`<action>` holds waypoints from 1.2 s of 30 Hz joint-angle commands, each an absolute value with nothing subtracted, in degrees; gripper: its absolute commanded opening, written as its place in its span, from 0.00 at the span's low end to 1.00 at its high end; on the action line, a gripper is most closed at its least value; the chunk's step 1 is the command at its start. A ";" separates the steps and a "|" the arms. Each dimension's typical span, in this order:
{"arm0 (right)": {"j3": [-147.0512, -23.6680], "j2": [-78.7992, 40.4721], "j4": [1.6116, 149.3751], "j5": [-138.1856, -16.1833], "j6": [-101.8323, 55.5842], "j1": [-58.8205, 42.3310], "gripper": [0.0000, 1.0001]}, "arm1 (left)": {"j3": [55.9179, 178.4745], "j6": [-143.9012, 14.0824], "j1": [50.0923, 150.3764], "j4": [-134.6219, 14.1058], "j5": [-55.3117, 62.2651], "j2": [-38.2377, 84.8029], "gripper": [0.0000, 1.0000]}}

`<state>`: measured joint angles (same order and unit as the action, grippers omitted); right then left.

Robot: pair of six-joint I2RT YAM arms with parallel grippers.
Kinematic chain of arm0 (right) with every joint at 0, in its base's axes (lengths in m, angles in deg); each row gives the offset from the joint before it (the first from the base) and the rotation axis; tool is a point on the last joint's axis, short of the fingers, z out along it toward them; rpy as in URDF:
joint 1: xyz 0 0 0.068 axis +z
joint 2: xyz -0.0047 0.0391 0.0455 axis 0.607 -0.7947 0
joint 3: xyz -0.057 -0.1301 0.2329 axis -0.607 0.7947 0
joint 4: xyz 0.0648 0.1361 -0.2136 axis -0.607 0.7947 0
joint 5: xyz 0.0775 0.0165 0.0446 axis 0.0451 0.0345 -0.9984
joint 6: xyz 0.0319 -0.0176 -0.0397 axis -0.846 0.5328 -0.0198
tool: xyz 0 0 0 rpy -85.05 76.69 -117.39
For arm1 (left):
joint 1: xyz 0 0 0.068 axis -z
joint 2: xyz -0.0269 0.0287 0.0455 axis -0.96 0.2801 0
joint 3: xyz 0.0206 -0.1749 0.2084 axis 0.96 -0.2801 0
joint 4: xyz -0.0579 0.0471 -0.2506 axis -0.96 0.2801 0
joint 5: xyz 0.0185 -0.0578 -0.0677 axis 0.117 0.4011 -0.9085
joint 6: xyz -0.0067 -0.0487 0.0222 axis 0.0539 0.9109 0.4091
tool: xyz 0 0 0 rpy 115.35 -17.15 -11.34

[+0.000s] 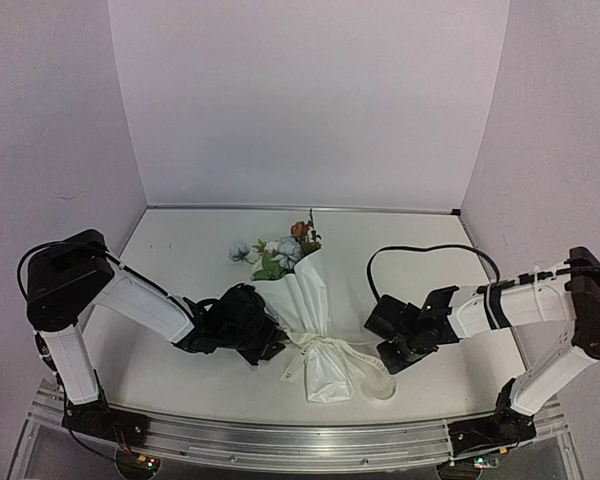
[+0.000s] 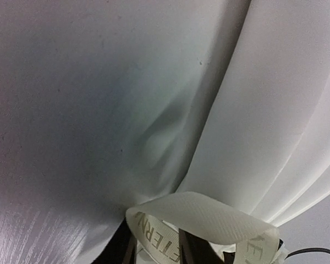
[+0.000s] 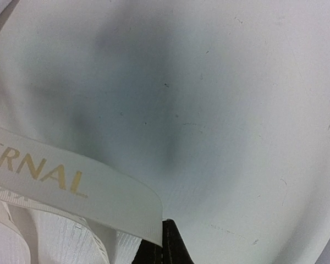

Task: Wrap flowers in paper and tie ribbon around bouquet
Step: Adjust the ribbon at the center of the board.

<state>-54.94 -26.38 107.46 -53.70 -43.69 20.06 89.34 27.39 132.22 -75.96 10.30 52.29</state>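
The flowers (image 1: 280,252) stick out of the far end of a cone of white paper (image 1: 305,295) lying mid-table. The cream ribbon (image 1: 325,347) cinches the cone's narrow neck, with one tail lying to the left and a loop to the right. My left gripper (image 1: 265,345) sits at the neck's left side. In the left wrist view its dark fingers (image 2: 116,252) stand on either side of a lettered ribbon (image 2: 209,217) band that fills the gap of the gripper (image 2: 158,242). My right gripper (image 1: 390,355) is right of the neck, and in its wrist view the gripper (image 3: 165,234) is shut with the ribbon (image 3: 71,184) running into its tip.
A black cable (image 1: 430,255) loops over the white table (image 1: 180,250) behind the right arm. White walls close in the back and both sides. An aluminium rail (image 1: 280,440) runs along the near edge.
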 commanded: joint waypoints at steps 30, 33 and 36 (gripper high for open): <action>-68.40 -38.25 106.12 -61.03 -47.07 18.02 0.00 | 80.47 -18.40 115.10 -60.17 9.05 31.86 0.00; -70.74 -39.46 106.78 -63.22 -46.01 17.92 0.00 | 80.77 -20.28 114.99 -60.50 7.87 32.87 0.00; -72.88 -39.49 107.68 -65.73 -44.16 17.95 0.00 | 81.63 -22.20 114.97 -60.64 5.84 33.36 0.00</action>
